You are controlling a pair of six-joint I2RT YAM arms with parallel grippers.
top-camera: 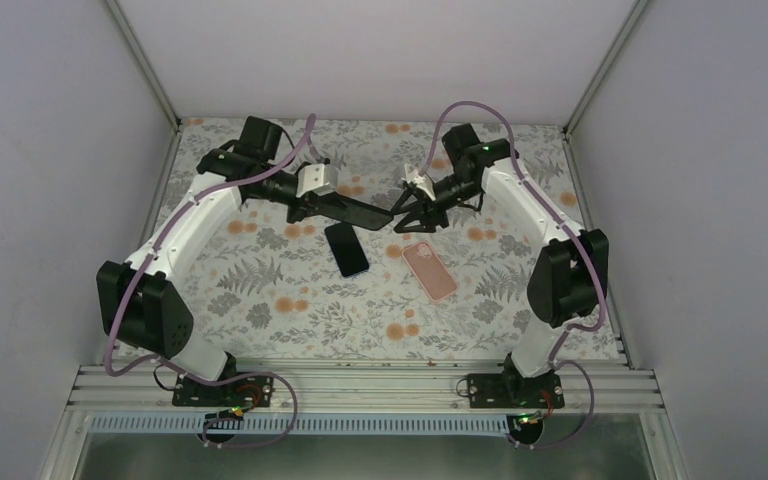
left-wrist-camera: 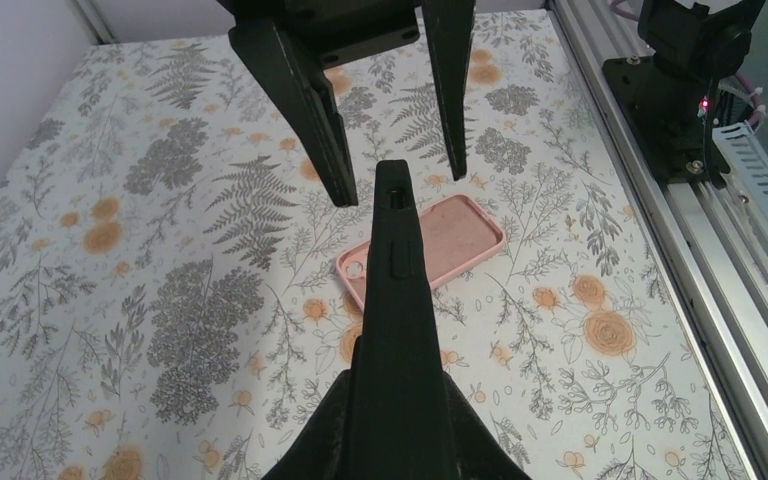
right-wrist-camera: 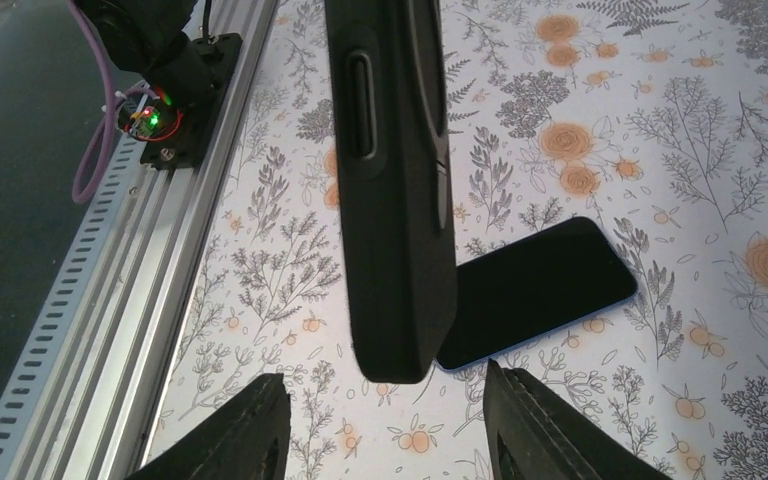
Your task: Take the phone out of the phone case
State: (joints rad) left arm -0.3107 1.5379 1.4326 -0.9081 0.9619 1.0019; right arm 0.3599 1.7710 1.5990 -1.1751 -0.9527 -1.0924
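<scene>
The left pincer (top-camera: 343,208) is clamped on the black case (left-wrist-camera: 397,290); the case's free end sits between the parted fingers of the right pincer (right-wrist-camera: 385,400), touching neither. The phone (right-wrist-camera: 545,290) lies flat nearby.

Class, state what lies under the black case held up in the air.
A dark phone lies flat on the floral table beneath the black case. The case covers the phone's left end in the right wrist view.

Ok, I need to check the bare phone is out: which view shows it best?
The top view: the whole phone lies flat, apart from the pink case. The right wrist view shows it closer, but the held black case covers one end. The left wrist view does not show it.
</scene>
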